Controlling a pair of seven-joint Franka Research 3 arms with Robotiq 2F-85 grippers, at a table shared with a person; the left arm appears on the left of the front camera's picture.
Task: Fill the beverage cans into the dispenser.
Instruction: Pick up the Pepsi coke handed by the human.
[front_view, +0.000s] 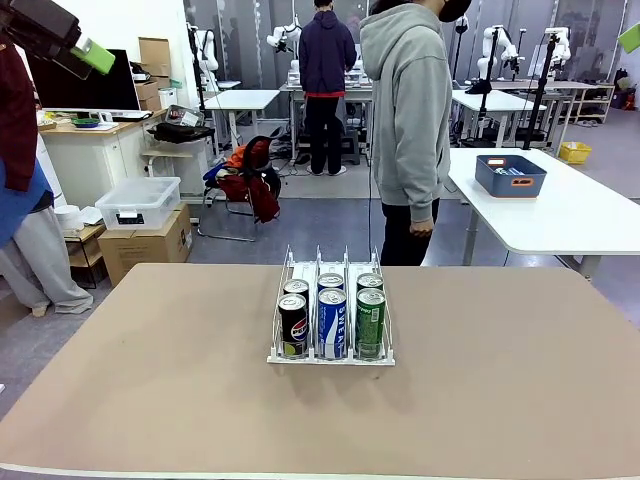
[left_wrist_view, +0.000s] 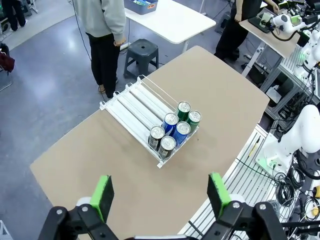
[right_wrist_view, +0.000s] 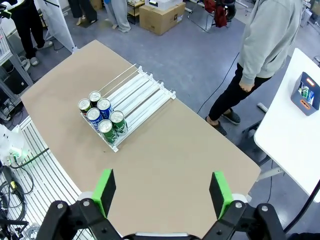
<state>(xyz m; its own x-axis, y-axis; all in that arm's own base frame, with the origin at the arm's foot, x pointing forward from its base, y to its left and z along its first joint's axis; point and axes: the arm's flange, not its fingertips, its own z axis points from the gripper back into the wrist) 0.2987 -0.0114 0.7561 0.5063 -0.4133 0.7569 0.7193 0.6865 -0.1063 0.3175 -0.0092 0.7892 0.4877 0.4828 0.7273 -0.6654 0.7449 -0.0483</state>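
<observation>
The clear dispenser (front_view: 306, 268) stands mid-table with several beverage cans at its near end. The front row is a black Pepsi can (front_view: 293, 326), a blue-and-white can (front_view: 332, 323) and a green can (front_view: 370, 322), each with another can behind it. High above the table, my left gripper (left_wrist_view: 160, 195) is open and holds nothing; the dispenser (left_wrist_view: 132, 102) and its cans (left_wrist_view: 175, 131) lie far below. My right gripper (right_wrist_view: 162, 192) is likewise open and bare, well above the dispenser (right_wrist_view: 142, 90) and cans (right_wrist_view: 102, 117). One green pad (front_view: 94, 55) of the left gripper shows at the top left.
A person in a grey hoodie (front_view: 405, 120) stands at the table's far side, hands down. A white table (front_view: 560, 215) to the right carries a blue bin (front_view: 510, 175). Brown tabletop (front_view: 150, 380) surrounds the dispenser on all sides.
</observation>
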